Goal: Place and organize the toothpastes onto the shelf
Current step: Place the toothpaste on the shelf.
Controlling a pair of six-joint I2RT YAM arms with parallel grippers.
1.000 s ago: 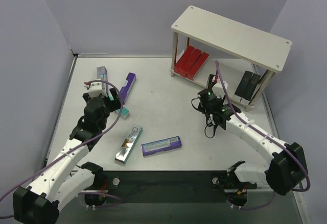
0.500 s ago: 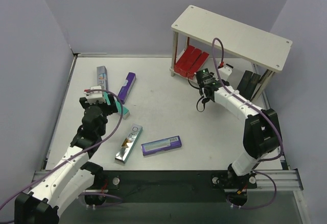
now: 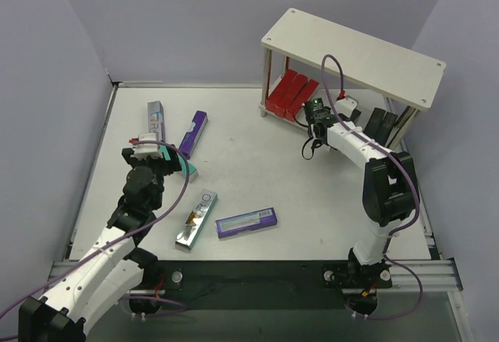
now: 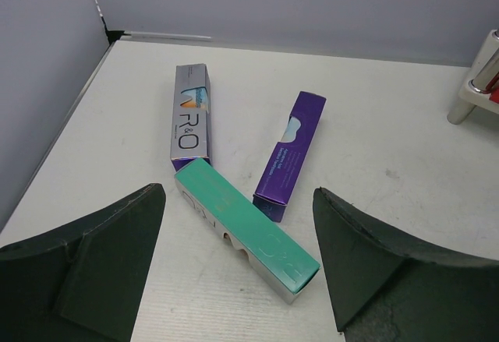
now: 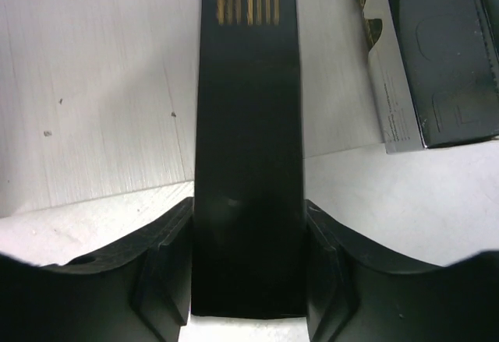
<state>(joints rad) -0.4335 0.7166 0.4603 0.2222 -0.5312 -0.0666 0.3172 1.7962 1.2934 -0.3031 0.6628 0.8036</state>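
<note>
Right wrist view settles it for you: your right jaws pinch a black carton [image 5: 248,147] by both long sides, its far end lying over the lower board of the shelf [image 3: 355,54], just left of another black carton [image 5: 440,46]. Red cartons [image 3: 292,93] sit at that board's left end. Your left jaws stand spread wide (touching no carton) above a teal carton [image 4: 248,239] on the desk [image 3: 257,178], beside a purple carton [image 4: 289,157].

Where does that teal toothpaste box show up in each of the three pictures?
Top view: the teal box lies left of centre.
Left wrist view: teal box, bottom centre.
Right wrist view: not in it.
Shared landmark: the purple box right beside it, farther back.
</note>
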